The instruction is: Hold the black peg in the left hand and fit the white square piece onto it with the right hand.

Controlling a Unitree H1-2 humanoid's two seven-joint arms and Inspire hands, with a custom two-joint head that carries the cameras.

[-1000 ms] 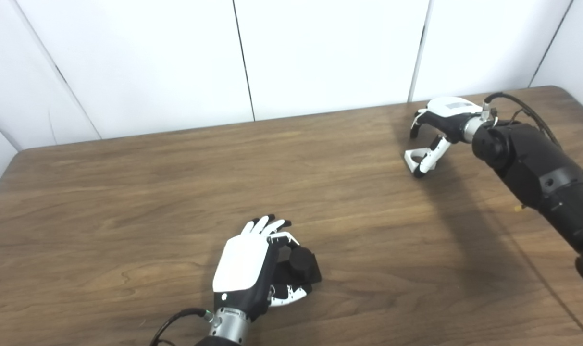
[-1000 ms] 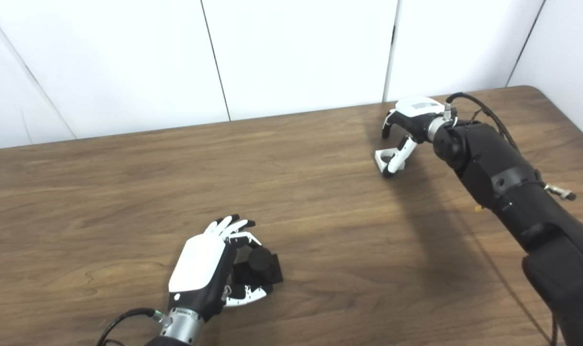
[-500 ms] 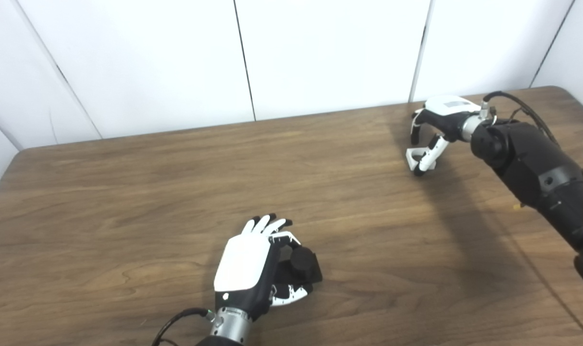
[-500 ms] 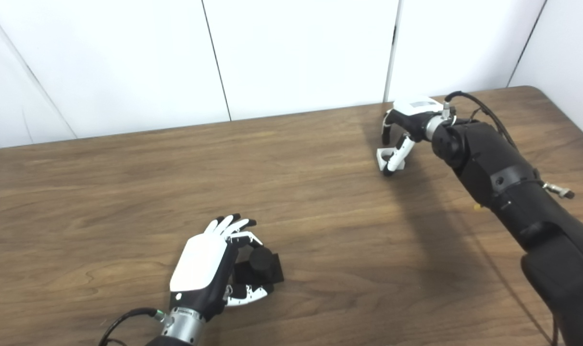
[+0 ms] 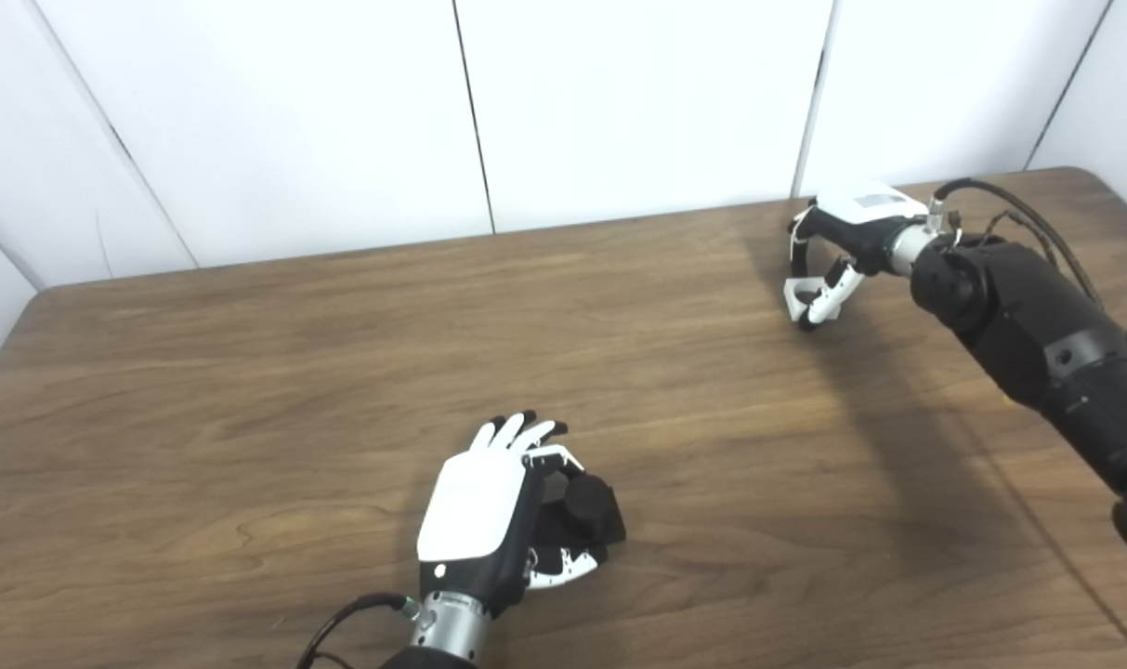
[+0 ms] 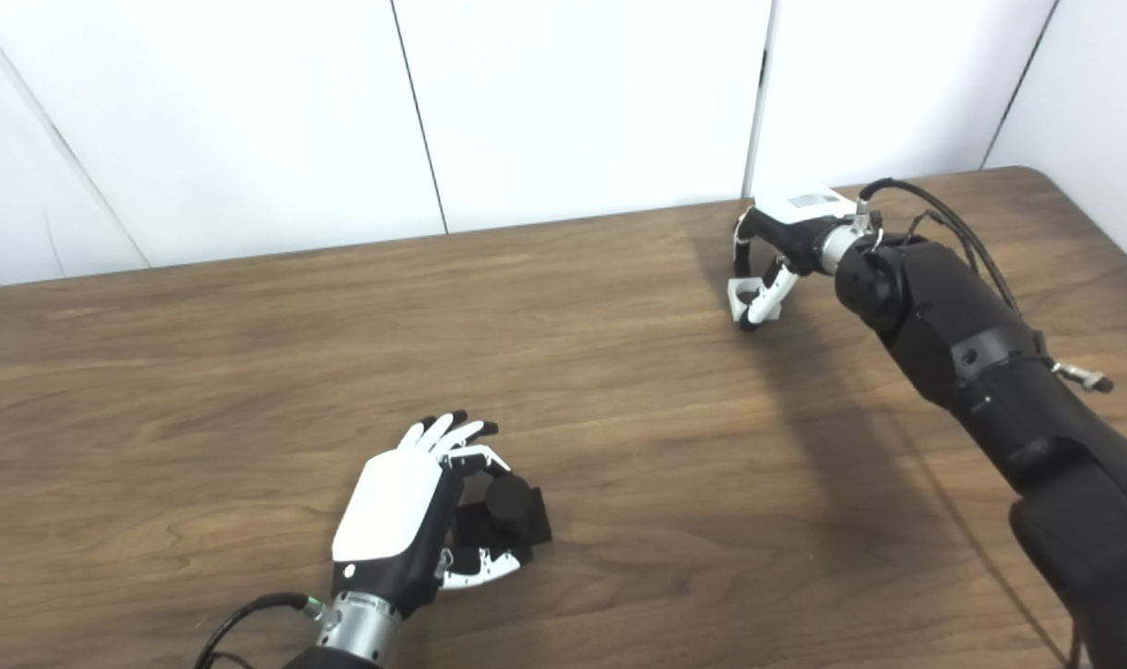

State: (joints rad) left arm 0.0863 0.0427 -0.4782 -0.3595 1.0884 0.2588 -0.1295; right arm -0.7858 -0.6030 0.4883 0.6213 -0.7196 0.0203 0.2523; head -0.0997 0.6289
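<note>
Black peg [image 5: 589, 506] half behind left hand [image 5: 478, 520]

Table [image 5: 247, 372], filling the frame's lower two thirds: wood-grain top, smooth, low sheen. Wall panels [image 5: 637, 102], upper frame: plain white, matt. Left hand [image 5: 489, 520], lower centre: glossy white plastic back shell, black fingertips, bare metal wrist collar. Black peg [image 5: 589, 506]: matt black. Right arm [image 5: 1037, 334], right side: matt black casing.

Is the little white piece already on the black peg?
Not yet. The white square piece is pinched in the right hand at the far right of the table; the black peg sits in the left hand.
</note>
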